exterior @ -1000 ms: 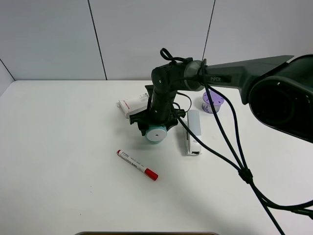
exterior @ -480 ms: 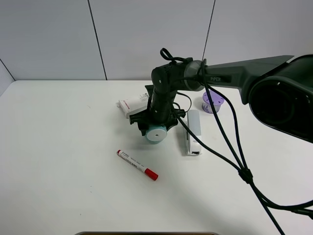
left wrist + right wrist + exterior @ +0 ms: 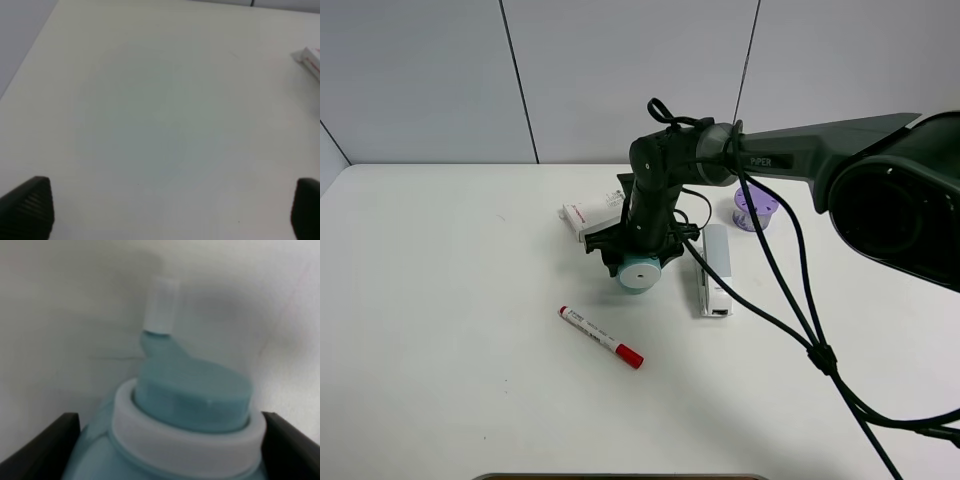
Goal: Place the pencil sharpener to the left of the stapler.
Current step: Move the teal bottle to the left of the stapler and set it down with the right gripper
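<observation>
We see a teal barrel-shaped plastic pencil sharpener [image 3: 640, 273], smooth white round face, our right jaws pinching it, left jaws spread.

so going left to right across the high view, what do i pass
white box → sharpener → stapler → purple cylinder; the marker lies nearer, spanning the first two.

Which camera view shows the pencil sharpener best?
Exterior high: it shows the pencil sharpener in the right gripper, with its white face, left of the stapler. The right wrist view shows only part of its teal body, very close. The left wrist view misses it.
</observation>
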